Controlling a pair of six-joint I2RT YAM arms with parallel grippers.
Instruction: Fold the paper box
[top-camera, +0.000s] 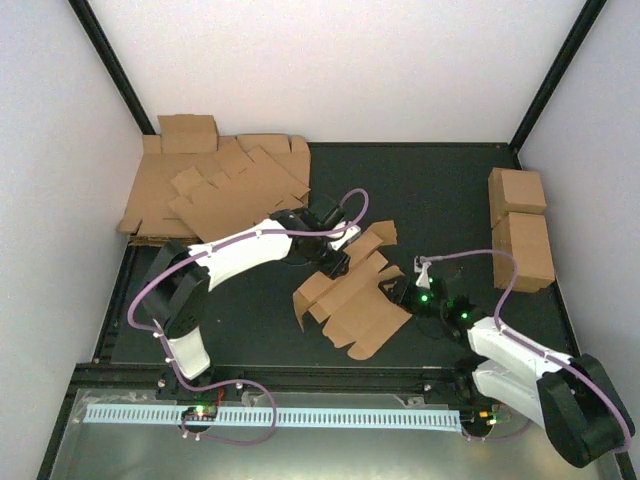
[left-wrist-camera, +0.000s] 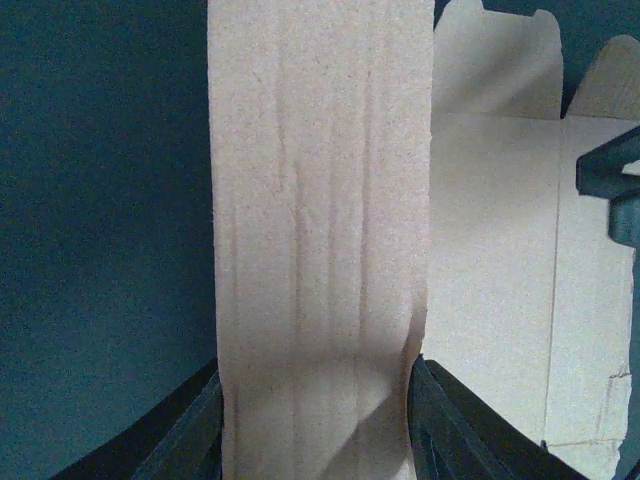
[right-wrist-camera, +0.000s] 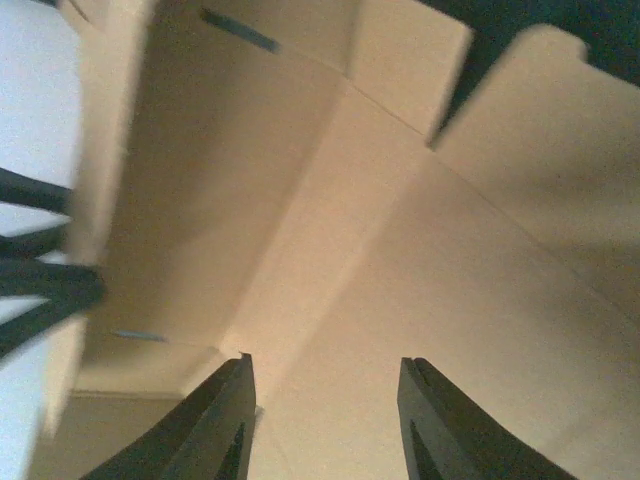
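The paper box is a brown die-cut sheet lying partly folded in the middle of the black mat, with flaps raised at its far end. My left gripper is at the middle of the box's far left long edge. In the left wrist view a long flap fills the gap between the jaws and buckles slightly against both fingers. My right gripper is at the box's right edge. In the right wrist view it is open, its fingers close over the box's inner panel, with nothing between them.
A heap of flat cardboard sheets lies at the back left. Two brown cardboard cuboids stand at the right edge. White walls close in the left, back and right sides. A white toothed rail runs along the front.
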